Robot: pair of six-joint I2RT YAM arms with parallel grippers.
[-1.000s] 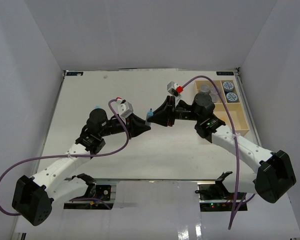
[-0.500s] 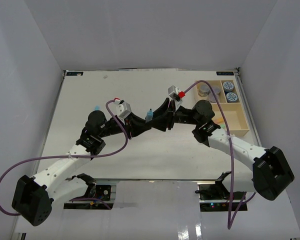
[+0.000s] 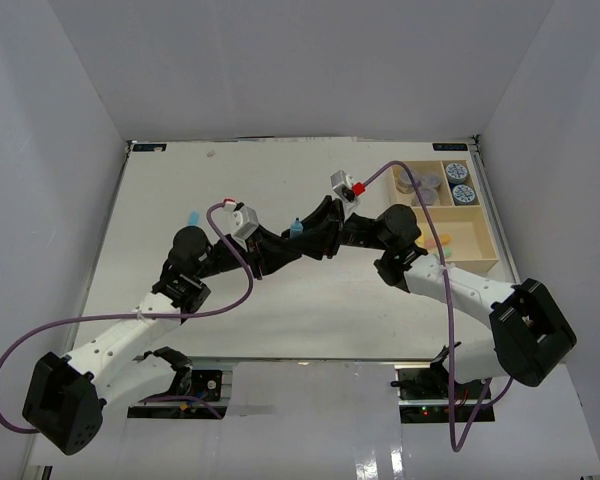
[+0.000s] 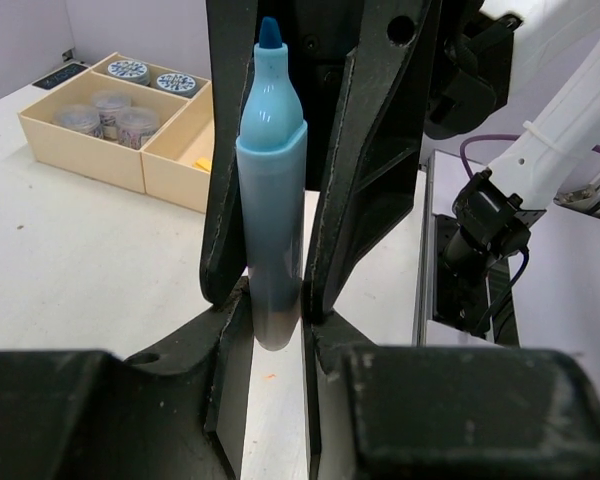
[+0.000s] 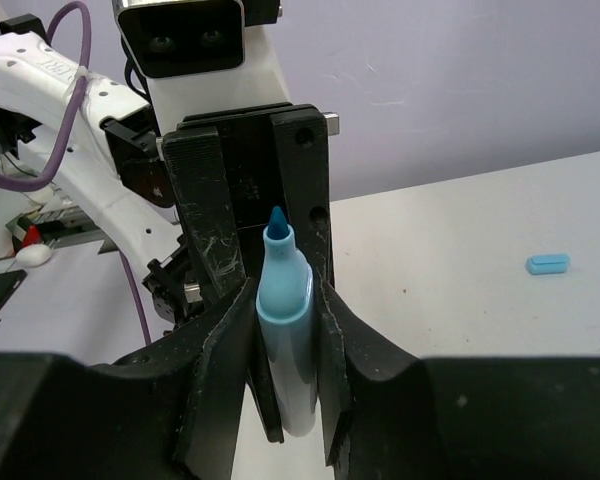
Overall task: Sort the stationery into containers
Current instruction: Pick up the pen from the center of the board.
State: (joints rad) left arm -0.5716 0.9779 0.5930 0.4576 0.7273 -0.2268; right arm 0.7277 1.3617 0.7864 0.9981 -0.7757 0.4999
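Mid-table: both grippers seemingly pinch smooth blue marker [image 4: 270,200].

Blue marker [image 4: 272,200]: lower end hidden between gripper fingers [image 4: 225,180]. Wooden tray [image 3: 477,262]: near compartments partly occluded by the right arm [image 3: 450,285]; contents there too small to identify.

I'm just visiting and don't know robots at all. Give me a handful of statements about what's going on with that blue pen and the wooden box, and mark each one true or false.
1. Both the left gripper and the right gripper have their fingers around the blue marker. True.
2. The marker lies flat on the table. False: it is held up off it between the two arms.
3. The wooden tray sits at the far right of the table. True.
4. The tray is empty. False: patterned rolls and grey rolls fill its far sections.
5. A small blue piece lies loose on the table. True.
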